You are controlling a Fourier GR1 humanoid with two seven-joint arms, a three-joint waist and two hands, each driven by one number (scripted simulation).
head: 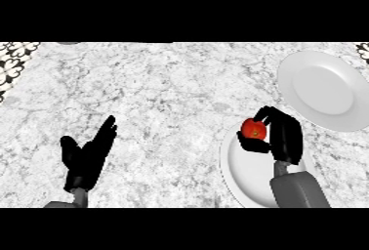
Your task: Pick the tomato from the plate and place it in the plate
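Observation:
A red tomato [254, 129] is held over the upper left rim of the near white plate [245, 171]. My right hand [284, 136] is shut on it, thumb below and fingers curled over its top and right side. A second white plate [324, 90] lies tilted at the far right, bare, just beyond the hand. My left hand [88, 154] rests open at the lower left, fingers straight and pointing up and away, far from both plates.
The grey marble counter [166, 93] stretches across the view. A patterned black-and-white surface [14, 61] borders its far left corner, and a similar patch [362, 49] shows at the far right corner.

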